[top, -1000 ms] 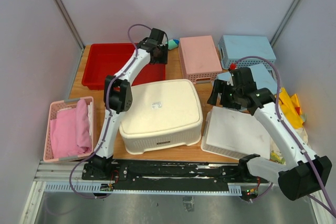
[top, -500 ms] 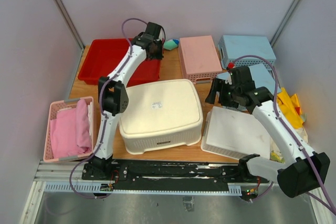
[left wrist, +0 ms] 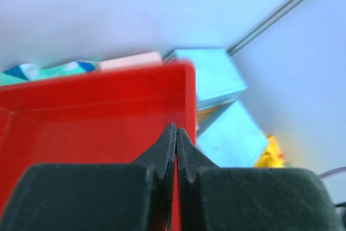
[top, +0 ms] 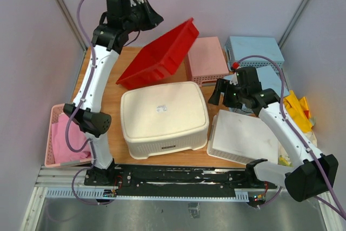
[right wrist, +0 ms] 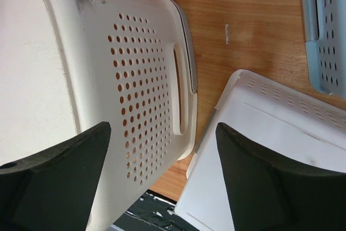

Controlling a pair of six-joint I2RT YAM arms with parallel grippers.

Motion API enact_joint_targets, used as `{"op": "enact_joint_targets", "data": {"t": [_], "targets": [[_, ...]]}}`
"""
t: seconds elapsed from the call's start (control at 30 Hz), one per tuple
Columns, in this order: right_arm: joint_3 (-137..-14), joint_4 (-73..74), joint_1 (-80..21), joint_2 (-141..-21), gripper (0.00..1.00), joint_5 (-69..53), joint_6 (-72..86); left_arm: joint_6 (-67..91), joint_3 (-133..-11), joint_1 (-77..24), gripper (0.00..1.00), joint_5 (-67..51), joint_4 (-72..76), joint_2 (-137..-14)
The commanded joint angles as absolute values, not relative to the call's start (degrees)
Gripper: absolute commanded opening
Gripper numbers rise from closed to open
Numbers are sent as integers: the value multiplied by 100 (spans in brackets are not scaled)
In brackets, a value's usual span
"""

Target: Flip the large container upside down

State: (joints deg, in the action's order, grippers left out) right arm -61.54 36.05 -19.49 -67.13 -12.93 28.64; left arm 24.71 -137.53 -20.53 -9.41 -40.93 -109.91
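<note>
The large cream container (top: 165,117) rests base up at the table's middle, with a white sticker (top: 160,108) on its base. Its perforated wall and handle slot show in the right wrist view (right wrist: 135,106). My left gripper (top: 154,19) is high at the back, shut and empty, apart from the red tray (top: 162,52), which hangs tilted above the table. In the left wrist view my gripper (left wrist: 176,131) is shut and empty in front of the red tray (left wrist: 97,117). My right gripper (top: 219,93) is open and empty, and in the right wrist view it (right wrist: 162,133) sits over the container's right side.
A flatter white basket (top: 243,136) lies base up right of the container, nearly touching it (right wrist: 270,150). A pink basket (top: 205,58) and blue baskets (top: 254,50) stand at the back. A pink basket with cloth (top: 67,133) is at the left, yellow items (top: 300,109) at the right.
My left arm has risen high and lifted the red tray off the table, tilting it steeply. My right gripper has shifted slightly left and stays open.
</note>
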Motion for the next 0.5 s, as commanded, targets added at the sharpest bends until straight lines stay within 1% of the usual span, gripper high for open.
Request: {"op": "enact_joint_targets", "data": {"t": [0.0,0.13,0.23,0.43,0.47], "targets": [[-6263,3472,-1898,-6730,80,-1471,2845,3480,-13196,-1714,0,-2213,-2821,-10650],[-6214,3470,-1899,-6675,80,-1479,2880,4229,-12930,-1571,0,-2851,-2000,-10669],[-6180,3471,-1899,-6592,80,-1455,2917,4455,-12962,-1521,0,-3036,-1713,-10757],[-6177,3393,-1900,-6567,81,-1415,3029,3908,-13166,-1527,0,-3174,-2210,-11033],[-6185,3329,-1899,-6584,81,-1452,3069,3816,-13172,-1529,2,-3288,-2257,-11076]]}}
